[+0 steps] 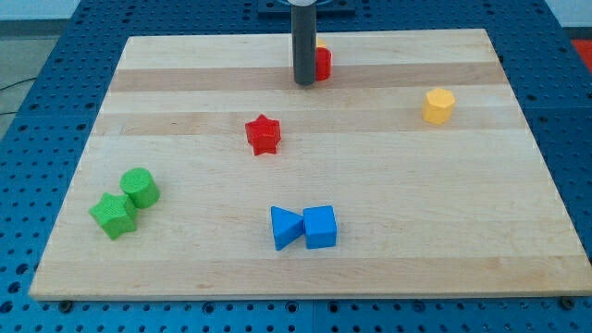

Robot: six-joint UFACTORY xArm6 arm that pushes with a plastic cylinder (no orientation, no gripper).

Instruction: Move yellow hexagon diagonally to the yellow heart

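Note:
The yellow hexagon (438, 106) lies at the view's right, in the upper half of the wooden board (185, 92). My tip (304, 83) rests on the board near the top centre, far to the left of the hexagon. Just right of the rod, touching or nearly touching it, sits a red block (323, 63) whose shape I cannot make out. A small yellow sliver (320, 43) shows above the red block, mostly hidden by the rod; it may be the yellow heart.
A red star (263, 134) lies below-left of my tip. A blue triangle (286, 228) and a blue cube (320, 227) touch at bottom centre. A green cylinder (140, 188) and a green star (114, 215) sit together at the lower left.

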